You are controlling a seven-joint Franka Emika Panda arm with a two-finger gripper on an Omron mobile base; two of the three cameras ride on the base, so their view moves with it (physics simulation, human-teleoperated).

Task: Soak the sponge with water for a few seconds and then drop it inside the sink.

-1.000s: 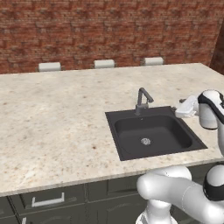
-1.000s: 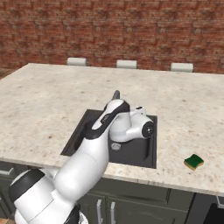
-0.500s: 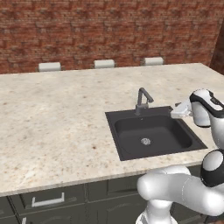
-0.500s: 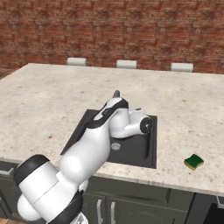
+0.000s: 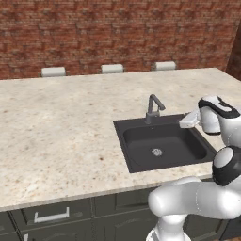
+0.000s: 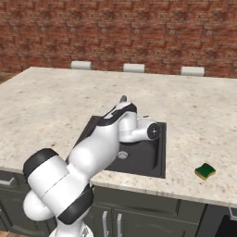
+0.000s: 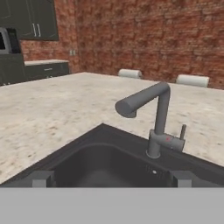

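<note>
The sponge [image 6: 205, 171] lies on the speckled counter [image 6: 51, 106] near its front edge, well right of the sink [image 6: 152, 159], with only bare counter between them. The gripper [image 7: 111, 178], spread wide and empty, hangs over the basin facing the grey faucet [image 7: 151, 114]; three pale stool tops [image 5: 112, 68] line the far edge below the brick wall [image 5: 117, 33].

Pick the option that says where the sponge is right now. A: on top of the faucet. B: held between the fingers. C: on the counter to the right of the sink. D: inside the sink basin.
C: the sponge lies flat on the counter, apart from the sink and to its right in the right base view.
</note>
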